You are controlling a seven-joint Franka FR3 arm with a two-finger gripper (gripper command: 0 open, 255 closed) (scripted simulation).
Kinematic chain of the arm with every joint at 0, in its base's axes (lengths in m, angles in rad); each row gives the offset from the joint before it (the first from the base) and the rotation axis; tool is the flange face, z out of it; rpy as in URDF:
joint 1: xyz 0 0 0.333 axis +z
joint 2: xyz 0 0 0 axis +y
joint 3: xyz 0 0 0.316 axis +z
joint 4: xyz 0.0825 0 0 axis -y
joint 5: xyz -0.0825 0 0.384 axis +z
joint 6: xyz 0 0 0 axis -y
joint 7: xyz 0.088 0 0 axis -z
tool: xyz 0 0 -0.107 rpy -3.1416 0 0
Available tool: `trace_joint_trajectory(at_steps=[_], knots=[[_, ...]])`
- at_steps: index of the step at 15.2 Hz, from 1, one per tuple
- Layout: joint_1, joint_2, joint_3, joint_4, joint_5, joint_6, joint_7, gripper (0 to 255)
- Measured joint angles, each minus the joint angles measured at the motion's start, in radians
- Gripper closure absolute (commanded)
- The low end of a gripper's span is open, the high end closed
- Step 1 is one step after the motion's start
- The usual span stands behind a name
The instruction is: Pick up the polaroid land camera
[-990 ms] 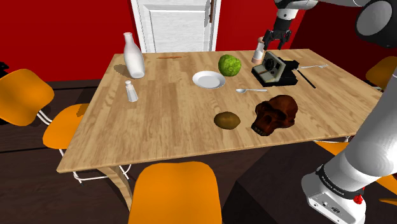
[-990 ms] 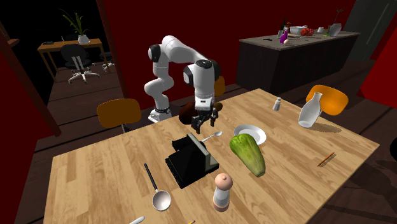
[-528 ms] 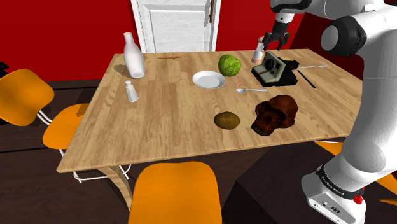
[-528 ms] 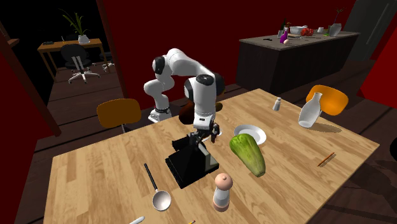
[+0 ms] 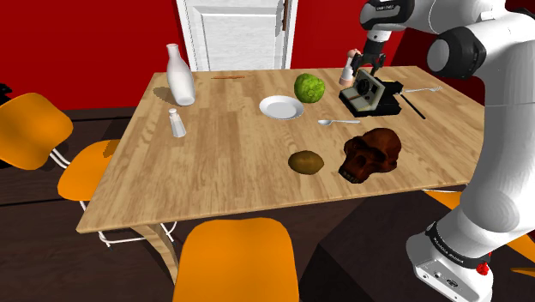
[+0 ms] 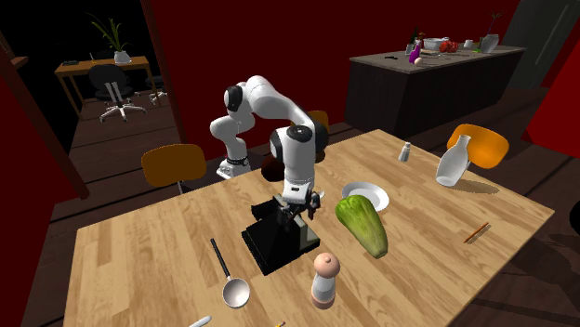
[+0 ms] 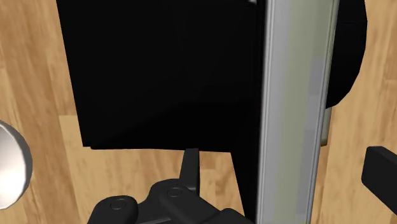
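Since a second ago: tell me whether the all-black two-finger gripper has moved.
Yes. In the second exterior view the gripper has come down to the black boxy camera, which sits unmoved on the wooden table.

The arm (image 5: 501, 146) is built of rounded, glossy white shells, broken by dark grey bands and round caps at the joints. Its white base collar (image 5: 446, 257), next to the dark box stand (image 5: 360, 264), carries small dark lettering, a row of dots and a red button (image 5: 483, 268). Farthest from the stand, the all-black gripper (image 6: 296, 206) has blocky fingers (image 7: 190, 167) and round screw recesses (image 7: 118, 204).
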Motion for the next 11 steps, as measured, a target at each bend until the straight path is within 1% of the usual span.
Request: trace_joint_trajectory(at_steps=[1, 11], knots=[[0.0, 0.001, 0.0, -0.004, 0.0, 0.005, -0.001, 255], [0.001, -0.001, 0.0, -0.01, 0.001, 0.011, -0.001, 255]])
